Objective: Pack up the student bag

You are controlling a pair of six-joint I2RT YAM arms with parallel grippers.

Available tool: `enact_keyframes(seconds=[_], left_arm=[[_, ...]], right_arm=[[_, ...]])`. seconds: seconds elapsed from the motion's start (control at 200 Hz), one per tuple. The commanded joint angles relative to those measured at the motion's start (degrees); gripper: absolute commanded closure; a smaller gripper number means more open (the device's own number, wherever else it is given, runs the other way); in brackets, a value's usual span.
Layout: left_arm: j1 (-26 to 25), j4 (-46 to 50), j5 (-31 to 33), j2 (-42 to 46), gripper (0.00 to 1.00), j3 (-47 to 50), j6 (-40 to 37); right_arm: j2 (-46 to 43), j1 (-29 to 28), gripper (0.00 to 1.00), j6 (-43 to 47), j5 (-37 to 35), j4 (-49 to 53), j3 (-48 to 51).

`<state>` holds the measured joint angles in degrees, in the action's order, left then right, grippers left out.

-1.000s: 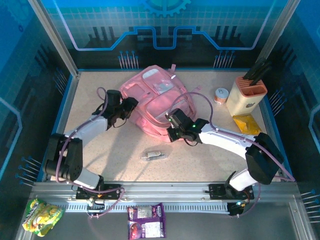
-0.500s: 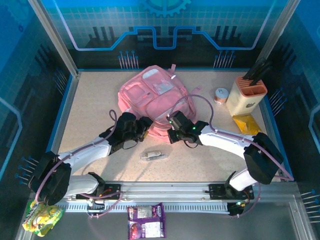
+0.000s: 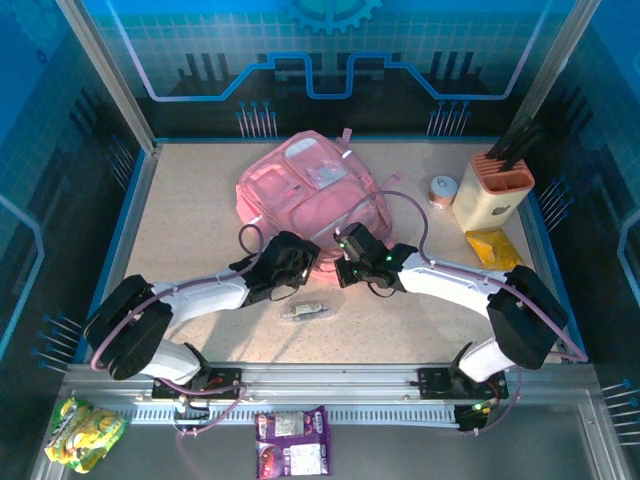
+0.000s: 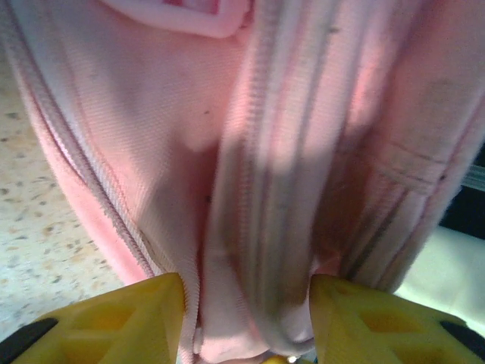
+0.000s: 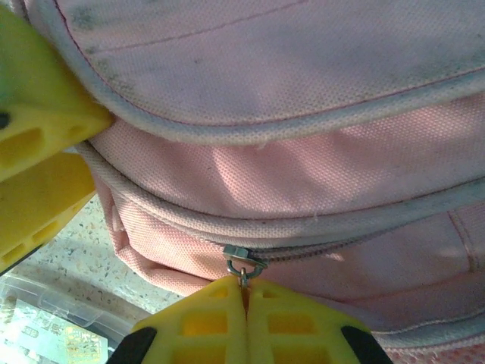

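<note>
Swung in from the bag's 9 o'clock flank over the past second, the left claw [image 3: 298, 262] now sits at the 6 o'clock end of the student bag [image 3: 310, 190], just beside the right claw [image 3: 345, 255]. The pink backpack lies flat on the counter [image 3: 190, 210], central and toward 12 o'clock, with its pocket panels facing up. Its long axis runs roughly 12 to 6 o'clock, and a small loop [image 3: 346, 133] points away at 12 o'clock. Seen from the left wrist, the left claw is spread wide, a bunched fold of pink fabric between its yellow fingers [image 4: 114, 318]. The right wrist view shows the right claw pinched tight on the metal zip pull [image 5: 242, 265]. A small wrapped packet [image 3: 305, 311] lies on the counter at 6 o'clock, apart from the bag.
</note>
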<state>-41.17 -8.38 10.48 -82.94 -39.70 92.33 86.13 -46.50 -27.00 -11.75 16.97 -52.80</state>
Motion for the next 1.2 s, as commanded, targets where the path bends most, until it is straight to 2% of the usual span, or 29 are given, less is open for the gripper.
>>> enact_keyframes(seconds=[0.0, 0.125, 0.185, 0.335, 0.55, 0.73, 0.8, 0.895, 0.995, 1.101, 1.196], left_arm=[[-1.2, -0.3, 5.3, -0.3, 0.54, -2.8, 1.2], [-2.2, 0.7, 7.8, -0.9, 0.54, -3.4, 2.2], [-2.2, 0.1, 8.2, -1.9, 0.58, -4.1, 2.0], [-2.2, -0.2, 8.3, -3.5, 0.75, -5.5, 1.0], [-1.7, 6.2, 12.2, -0.6, 1.0, -5.7, -3.1], [1.6, 10.4, 11.7, 4.7, 1.0, -4.2, -8.6], [4.3, 10.5, 8.7, 6.3, 1.0, -3.7, -12.4], [9.6, 10.1, 0.5, 7.2, 1.0, -3.8, -16.7], [13.3, 10.1, -2.4, 8.9, 1.0, -3.8, -21.3], [17.6, 12.1, -6.2, 9.4, 1.0, -5.6, -27.9], [23.6, 15.9, -11.7, 8.1, 1.0, -8.7, -33.5]], right_arm=[[0.5, 0.0, 1.0, -0.8, 1.3, -0.6, 0.5], [0.9, 0.0, 1.0, -1.9, 1.1, -1.0, 0.7], [1.4, 0.1, 1.0, -1.7, 0.7, -1.1, 0.4], [2.1, 0.3, 1.0, -1.5, -0.9, 0.2, -0.8], [0.4, 1.3, 1.0, 0.5, -3.7, 1.2, -0.3], [-1.1, 4.0, 1.0, 2.8, -7.9, 3.2, 1.4], [-1.8, 6.3, 1.0, 3.7, -7.8, 3.2, 2.0], [-2.6, 9.9, 1.0, 4.6, -6.3, 3.7, 2.1], [-2.9, 12.0, 1.0, 6.6, -7.1, 4.1, 1.7], [-3.2, 11.8, 1.0, 10.4, -6.8, 4.7, 0.0], [-3.9, 8.9, 1.0, 13.4, -5.6, 6.6, -1.5]])
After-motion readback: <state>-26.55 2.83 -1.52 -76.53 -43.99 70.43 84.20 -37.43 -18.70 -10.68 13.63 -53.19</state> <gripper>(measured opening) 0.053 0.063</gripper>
